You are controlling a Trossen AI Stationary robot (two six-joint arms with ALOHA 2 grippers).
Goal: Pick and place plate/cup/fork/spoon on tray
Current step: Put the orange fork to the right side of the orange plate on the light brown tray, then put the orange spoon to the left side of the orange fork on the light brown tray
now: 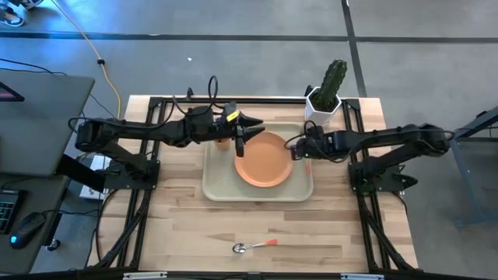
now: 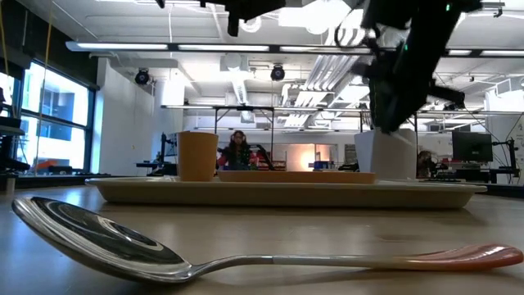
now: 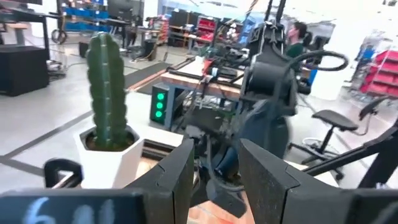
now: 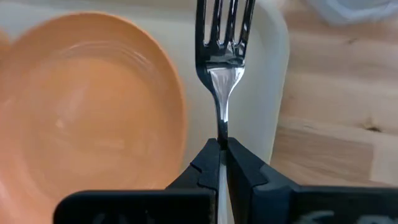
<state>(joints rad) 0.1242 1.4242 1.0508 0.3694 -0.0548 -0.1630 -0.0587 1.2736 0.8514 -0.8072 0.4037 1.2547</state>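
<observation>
The orange plate (image 1: pixel 264 159) lies flat on the beige tray (image 1: pixel 216 187). The orange cup (image 2: pixel 197 156) stands upright on the tray's far left part. The spoon (image 1: pixel 253 246) lies on the table near the front edge and fills the foreground of the low view (image 2: pixel 246 254). My right gripper (image 1: pixel 296 148) is at the tray's right side, shut on the fork (image 4: pixel 224 37). My left gripper (image 3: pixel 214 180) is open and empty, above the tray's far left part by the cup. My right gripper pinches the fork's slim metal neck (image 4: pixel 222 127), just behind the tines, between its two fingers. The fork lies along the fingers, and its tines (image 4: pixel 225 25) point away beyond the fingertips, over the tray's right rim. The handle shows between the fingers.
A white pot with a green cactus (image 1: pixel 327 93) stands at the table's far right, just behind the tray's corner. A laptop and a mouse (image 1: pixel 31 225) lie on a side desk to the left. Bare wood lies between the tray and the spoon.
</observation>
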